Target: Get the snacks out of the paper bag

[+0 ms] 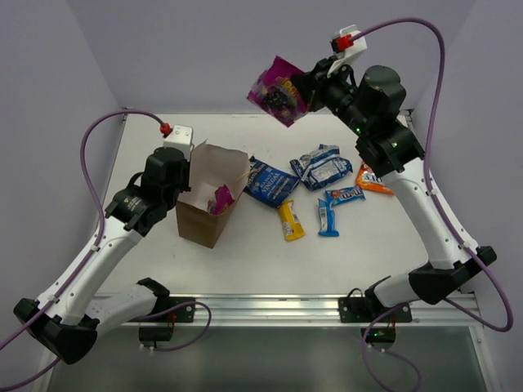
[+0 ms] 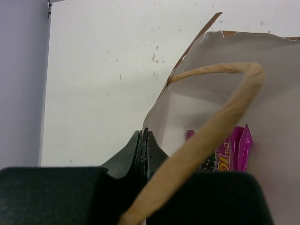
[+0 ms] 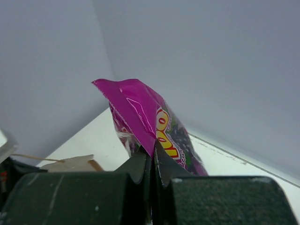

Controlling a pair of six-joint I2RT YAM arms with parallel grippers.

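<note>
Black fingers of the right gripper (image 3: 152,164) fill the bottom of its wrist view, pressed flat together on the lower edge of a magenta pouch (image 3: 140,117). It's glossy crinkled film with yellow lettering, flopping a little above the pinch. From overhead, that pouch hangs high in the air at twelve o'clock, well clear of the table (image 1: 245,269).

Over at nine o'clock the left gripper (image 2: 143,145) is closed too, and it looks clamped on the rim of the paper bag (image 1: 204,216). That's stiff brown kraft, boxy, mouth open, ragged along the top edge. A twisted-paper loop handle (image 2: 211,136) curls right across the left wrist view. Inside, a second magenta pouch (image 2: 234,147) stands against the wall.

Laid out at the bag's three o'clock are the dark blue bag (image 1: 270,181), blue-white packet (image 1: 321,166), orange-red packet (image 1: 374,181), yellow bar (image 1: 289,220) and blue bars (image 1: 343,194).

To do this well, I'd carry the pouch to bare tabletop away from the pile and bring it low before letting go, because slick film will likely skid if dropped. The left arm should hold the bag steady, since light paper tips easily. Watch that handle loop, too: it could snag fingers reaching in for the last pouch.
</note>
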